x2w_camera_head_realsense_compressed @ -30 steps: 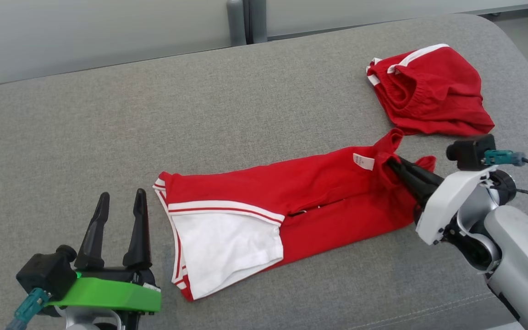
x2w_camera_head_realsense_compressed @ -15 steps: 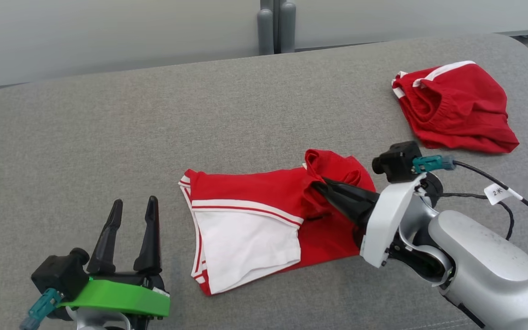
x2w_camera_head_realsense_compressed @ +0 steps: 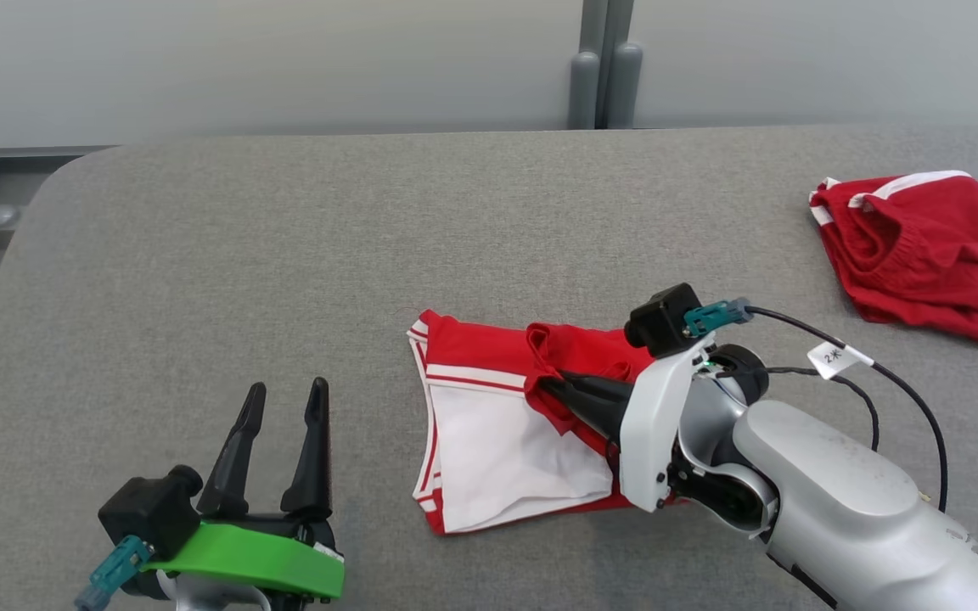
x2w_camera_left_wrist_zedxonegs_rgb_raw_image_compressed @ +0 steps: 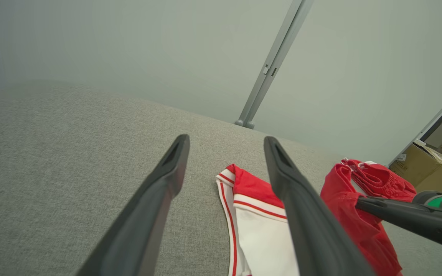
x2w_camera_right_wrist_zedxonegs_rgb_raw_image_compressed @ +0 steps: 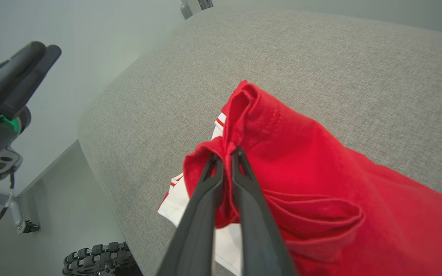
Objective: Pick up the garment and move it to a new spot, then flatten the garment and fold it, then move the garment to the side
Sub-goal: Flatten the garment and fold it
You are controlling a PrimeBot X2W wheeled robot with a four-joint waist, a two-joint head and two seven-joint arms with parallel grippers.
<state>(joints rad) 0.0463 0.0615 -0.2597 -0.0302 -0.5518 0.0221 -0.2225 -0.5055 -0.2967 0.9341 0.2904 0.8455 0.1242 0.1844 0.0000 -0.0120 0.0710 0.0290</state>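
Folding looks to be the step in hand. Grey fabric-covered worktop (x2w_camera_head_realsense_compressed: pixel 285 255) spans the scene. On it, right of centre and near me, lies the red garment (x2w_camera_head_realsense_compressed: pixel 497 458) with a white panel, its red end raised and doubled over toward the white end. A second red garment (x2w_camera_head_realsense_compressed: pixel 922 246) sits bunched well apart, at the far right edge. My right fingers (x2w_camera_head_realsense_compressed: pixel 582 395) are pressed together with a pinch of red cloth between their tips, holding that bunched end just above the white panel. My left fingers (x2w_camera_head_realsense_compressed: pixel 312 441) are spread wide with nothing between them, hovering over bare worktop to the garment's left. Next, I judge, I need to lay the held end squarely on the white half, edges matched, and only then let go. Releasing early would likely leave a rumpled lump.
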